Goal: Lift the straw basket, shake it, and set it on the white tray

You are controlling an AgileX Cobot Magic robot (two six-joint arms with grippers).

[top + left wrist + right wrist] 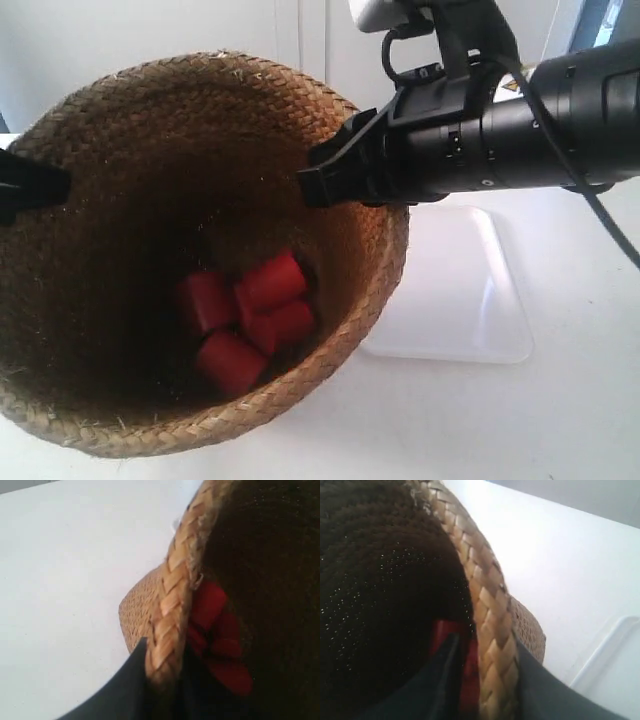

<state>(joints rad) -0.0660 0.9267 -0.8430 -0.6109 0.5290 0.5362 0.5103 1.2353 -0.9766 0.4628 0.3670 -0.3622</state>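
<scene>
This is looking like a robotics lab or test bench. A plain white tabletop point(560, 420) is stretching across the whole scene, and a pale, undecorated wall point(150, 30) is standing at the far side, with a thin vertical seam running down it. A black robot arm point(560, 110) with an exposed cable point(610, 228) is reaching in from the exterior view's right. The items on show are looking like staged props: a straw basket point(130, 200) is holding red blocks point(270, 280), and a white tray point(470, 300) is sitting on the table to its right.
</scene>
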